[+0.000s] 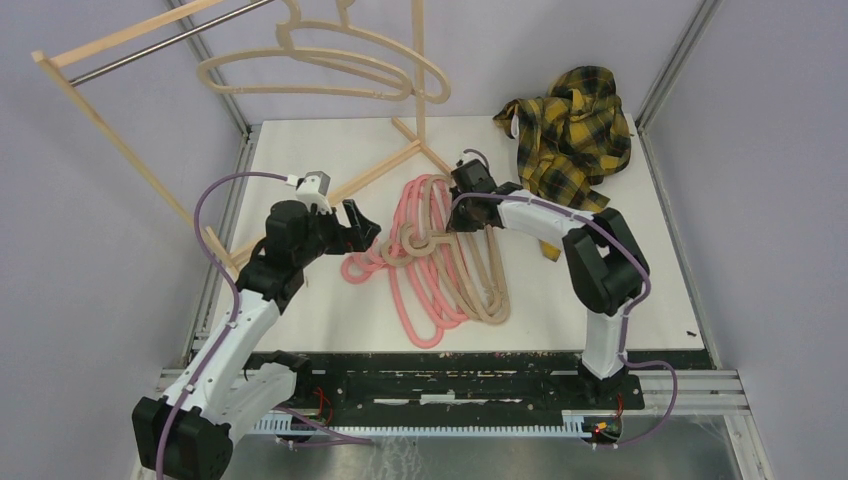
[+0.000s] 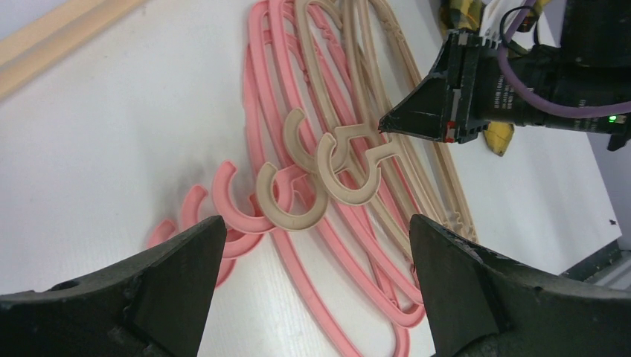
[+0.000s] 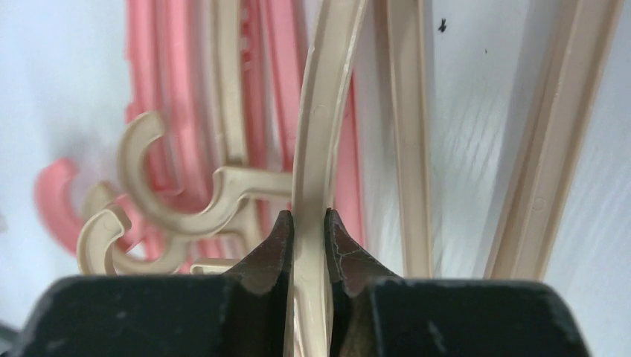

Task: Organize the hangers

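R gripper (image 3: 309, 219) clenched on one beige hanger (image 3: 327, 89), gripping its arm. L gripper (image 2: 316, 223) spread wide, holding nothing, just left of the hooks (image 2: 294, 201). Pink + beige hangers (image 1: 440, 270) heaped mid-table (image 1: 330, 150). Two more beige ones (image 1: 330, 65) hang on the rack (image 1: 130, 152), far left.

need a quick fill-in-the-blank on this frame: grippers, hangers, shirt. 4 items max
1. The right gripper is shut on a hanger coloured ____.
2. The left gripper is ____ and holds nothing.
3. The other hangers lying on the table are beige or ____.
4. The plaid shirt lies at the table's far ____ corner.

Missing words: beige; open; pink; right
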{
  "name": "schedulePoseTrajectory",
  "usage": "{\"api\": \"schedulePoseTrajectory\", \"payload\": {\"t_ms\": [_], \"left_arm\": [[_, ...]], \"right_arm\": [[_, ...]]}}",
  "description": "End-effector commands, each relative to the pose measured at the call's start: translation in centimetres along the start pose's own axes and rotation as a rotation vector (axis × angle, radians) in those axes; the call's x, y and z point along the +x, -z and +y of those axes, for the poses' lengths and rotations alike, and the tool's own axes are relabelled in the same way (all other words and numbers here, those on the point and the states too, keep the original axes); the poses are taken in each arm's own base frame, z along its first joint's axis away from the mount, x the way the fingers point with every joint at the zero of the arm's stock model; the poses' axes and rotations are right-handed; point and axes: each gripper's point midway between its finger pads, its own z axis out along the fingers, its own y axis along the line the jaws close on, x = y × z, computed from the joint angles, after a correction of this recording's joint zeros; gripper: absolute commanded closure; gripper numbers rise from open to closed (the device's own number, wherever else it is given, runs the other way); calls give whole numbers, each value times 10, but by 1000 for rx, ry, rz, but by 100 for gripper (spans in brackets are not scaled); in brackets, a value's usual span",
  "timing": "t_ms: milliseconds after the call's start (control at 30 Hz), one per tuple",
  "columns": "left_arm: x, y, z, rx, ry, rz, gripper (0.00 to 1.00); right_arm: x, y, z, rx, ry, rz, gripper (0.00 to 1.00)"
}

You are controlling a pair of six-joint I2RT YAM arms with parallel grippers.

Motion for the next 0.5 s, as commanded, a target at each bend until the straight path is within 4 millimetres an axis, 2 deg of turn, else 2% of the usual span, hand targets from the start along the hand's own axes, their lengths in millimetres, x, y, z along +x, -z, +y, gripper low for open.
{"api": "schedulePoseTrajectory", "payload": {"t_ms": [0,100,167,267,467], "left_arm": [[-9,-2,-43,142,13,-59,1],[3,-12,-66,152,-32,-51,1],[12,-20,-79,155,-53,-36,1],[25,-33,-93,174,-57,-16,1],[48,-53,-111,187,-58,-16,1]], "right_arm": [[-70,88,46,-215,-164,-252,99],[-99,123,57,-308,-270,-356,99],[-113,137,65,-350,-310,-395,99],[-122,147,81,-427,-377,-401,99],[-116,146,99,-566,-491,-354,99]]}}
